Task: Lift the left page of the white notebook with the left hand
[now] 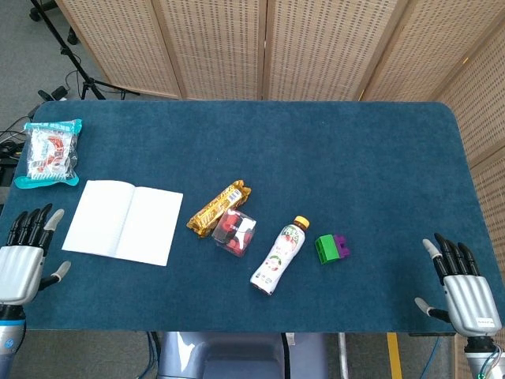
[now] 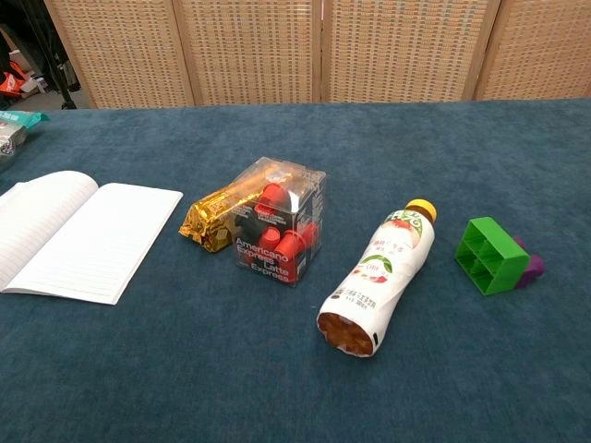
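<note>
Only the head view shows the left robot hand (image 1: 22, 257) and right robot hand (image 1: 464, 286), both empty with fingers spread, at the near tabletop (image 1: 316, 158) corners. The white notebook (image 1: 123, 222) lies open and flat, near the left robot hand but apart

White notebook (image 1: 122, 222) open flat, seemingly lined, table's left
</note>
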`<state>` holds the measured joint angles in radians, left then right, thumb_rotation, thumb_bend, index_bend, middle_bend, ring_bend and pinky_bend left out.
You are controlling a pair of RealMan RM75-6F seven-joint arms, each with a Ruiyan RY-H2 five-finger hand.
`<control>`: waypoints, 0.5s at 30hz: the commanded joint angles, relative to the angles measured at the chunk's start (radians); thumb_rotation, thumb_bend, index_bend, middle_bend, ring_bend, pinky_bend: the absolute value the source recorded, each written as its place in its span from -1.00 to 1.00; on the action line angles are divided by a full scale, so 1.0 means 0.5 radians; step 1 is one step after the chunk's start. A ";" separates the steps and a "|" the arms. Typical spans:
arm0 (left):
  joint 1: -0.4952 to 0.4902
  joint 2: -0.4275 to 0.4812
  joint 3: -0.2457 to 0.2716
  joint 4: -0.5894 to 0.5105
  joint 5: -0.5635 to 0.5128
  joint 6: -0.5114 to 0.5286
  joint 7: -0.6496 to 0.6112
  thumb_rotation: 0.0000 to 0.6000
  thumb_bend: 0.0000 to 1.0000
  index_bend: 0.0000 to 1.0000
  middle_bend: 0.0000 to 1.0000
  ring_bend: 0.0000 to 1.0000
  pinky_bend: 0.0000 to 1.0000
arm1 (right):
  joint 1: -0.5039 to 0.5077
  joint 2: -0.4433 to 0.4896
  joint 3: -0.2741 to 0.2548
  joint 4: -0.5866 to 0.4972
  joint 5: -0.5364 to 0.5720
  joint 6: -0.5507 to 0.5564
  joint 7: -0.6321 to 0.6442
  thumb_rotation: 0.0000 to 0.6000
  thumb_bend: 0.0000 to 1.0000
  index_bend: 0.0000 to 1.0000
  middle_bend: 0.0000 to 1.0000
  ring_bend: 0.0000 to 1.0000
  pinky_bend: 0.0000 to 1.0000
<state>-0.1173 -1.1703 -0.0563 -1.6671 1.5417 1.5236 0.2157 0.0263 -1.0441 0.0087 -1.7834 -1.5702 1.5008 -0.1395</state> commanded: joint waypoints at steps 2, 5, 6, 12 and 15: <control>-0.007 0.007 0.013 -0.003 0.009 -0.023 -0.004 1.00 -0.61 -1.00 -1.00 -1.00 -1.00 | -0.003 0.003 0.004 0.002 0.006 0.006 0.013 1.00 -1.00 -1.00 -1.00 -1.00 -1.00; -0.017 0.025 0.037 0.013 0.024 -0.062 -0.036 1.00 -0.62 -1.00 -1.00 -1.00 -1.00 | -0.006 0.009 0.008 0.004 0.009 0.015 0.029 1.00 -1.00 -1.00 -1.00 -1.00 -1.00; -0.019 0.028 0.039 0.020 0.023 -0.069 -0.037 1.00 -0.63 -1.00 -1.00 -1.00 -1.00 | -0.007 0.010 0.009 0.005 0.010 0.016 0.032 1.00 -1.00 -1.00 -1.00 -1.00 -1.00; -0.035 0.028 0.035 0.147 0.018 -0.091 -0.031 1.00 -0.72 -1.00 -1.00 -1.00 -1.00 | -0.013 0.019 0.012 0.001 0.004 0.032 0.049 1.00 -1.00 -1.00 -1.00 -1.00 -1.00; -0.050 0.014 0.035 0.264 0.024 -0.110 -0.083 1.00 -0.80 -1.00 -1.00 -1.00 -1.00 | -0.014 0.020 0.012 0.003 0.003 0.033 0.055 1.00 -1.00 -1.00 -1.00 -1.00 -1.00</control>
<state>-0.1358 -1.1583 -0.0382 -1.5764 1.5524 1.4769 0.1916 0.0196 -1.0343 0.0145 -1.7818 -1.5687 1.5173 -0.1124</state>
